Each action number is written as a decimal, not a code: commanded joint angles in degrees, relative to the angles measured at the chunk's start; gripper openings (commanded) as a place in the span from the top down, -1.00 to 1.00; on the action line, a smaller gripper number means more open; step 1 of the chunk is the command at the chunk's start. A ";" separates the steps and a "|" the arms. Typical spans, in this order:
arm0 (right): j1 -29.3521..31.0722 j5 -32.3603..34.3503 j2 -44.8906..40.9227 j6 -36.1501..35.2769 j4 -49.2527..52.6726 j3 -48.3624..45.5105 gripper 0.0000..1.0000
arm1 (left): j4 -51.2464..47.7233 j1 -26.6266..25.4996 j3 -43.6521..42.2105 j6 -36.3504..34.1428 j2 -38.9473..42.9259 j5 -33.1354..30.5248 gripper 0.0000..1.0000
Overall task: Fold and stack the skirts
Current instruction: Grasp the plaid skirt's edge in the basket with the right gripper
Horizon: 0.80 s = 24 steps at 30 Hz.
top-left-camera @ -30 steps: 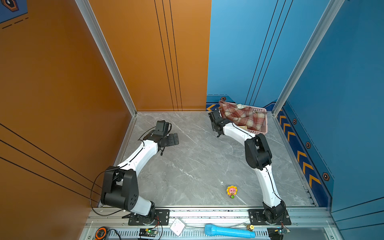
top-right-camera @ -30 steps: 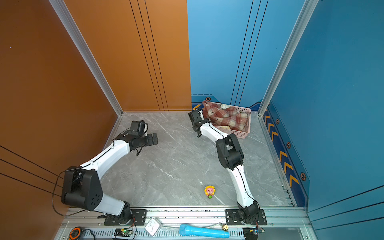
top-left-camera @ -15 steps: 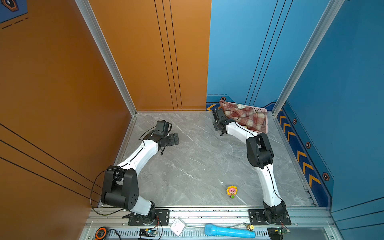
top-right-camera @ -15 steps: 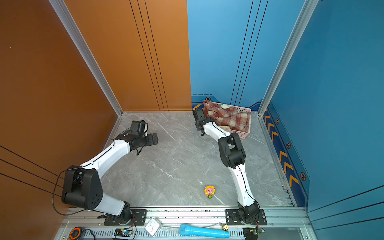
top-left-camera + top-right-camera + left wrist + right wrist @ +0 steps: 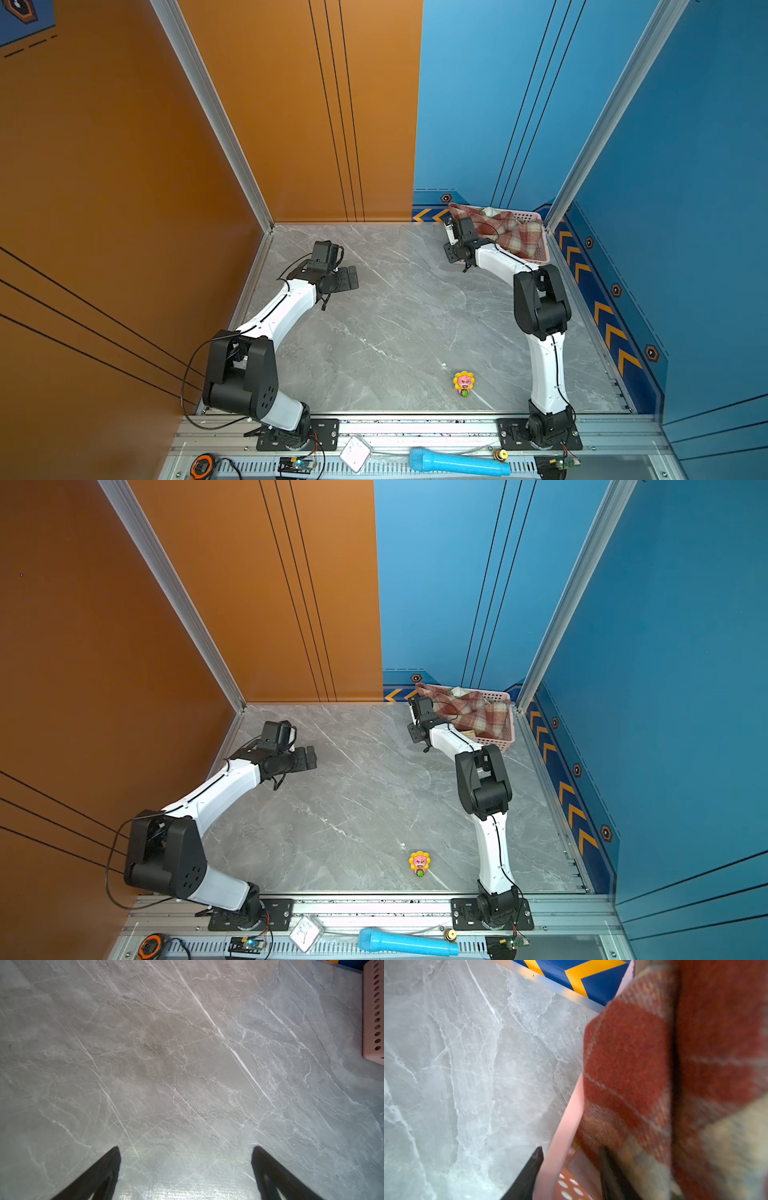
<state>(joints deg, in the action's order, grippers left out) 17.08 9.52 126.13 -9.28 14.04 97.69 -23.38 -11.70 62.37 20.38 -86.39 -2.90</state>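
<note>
**Early stage of the task, as judged from the layout.** The plaid skirt (image 5: 515, 237) is shown heaped in the pink basket (image 5: 528, 215) at the far right corner of the table (image 5: 395, 324). One edge of it is draped over the left end of the basket. A pale cloth (image 5: 491, 211) is glimpsed beside it in both top views. Which garment it is cannot be told, and no other garment is made out.

The right gripper (image 5: 570, 1148) is placed at that left end. In the right wrist view one finger is seen outside the basket wall and the other inside, against the plaid cloth, so the jaws stand partly apart, astride wall and cloth. Whether anything is actually pinched cannot be told.

The left gripper (image 5: 186, 1148) is held with its jaws wide apart above bare table, well apart from the basket, with nothing between them.

No skirt has been laid out, folded or stacked. Every fold, and the stack itself, is judged to be left.
</note>
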 commanded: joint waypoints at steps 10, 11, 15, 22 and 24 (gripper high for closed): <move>-6.53 -5.54 -6.91 -4.77 0.90 -7.44 -0.14 | 0.21 -0.65 1.69 -1.16 0.34 -2.07 -0.98; -6.45 -6.57 -9.54 -4.35 0.33 -8.27 -0.18 | 0.01 -0.74 1.86 -1.15 0.60 -2.10 -0.98; -5.02 -9.47 -14.87 -1.66 -2.65 -10.98 -0.36 | -1.05 -1.59 3.18 -1.65 1.89 -3.56 -0.98; -3.81 -4.74 -20.16 5.41 -4.95 -11.15 -0.54 | -0.58 -2.86 3.06 -3.65 3.06 -3.74 -0.96; -3.97 1.07 -20.09 6.27 -5.00 -10.26 -0.62 | -0.38 -3.35 2.89 -4.25 2.92 -1.91 -0.96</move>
<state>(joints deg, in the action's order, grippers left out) 13.63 3.42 106.45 -7.07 10.17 86.74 -23.59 -14.46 64.27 18.04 -84.38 -5.93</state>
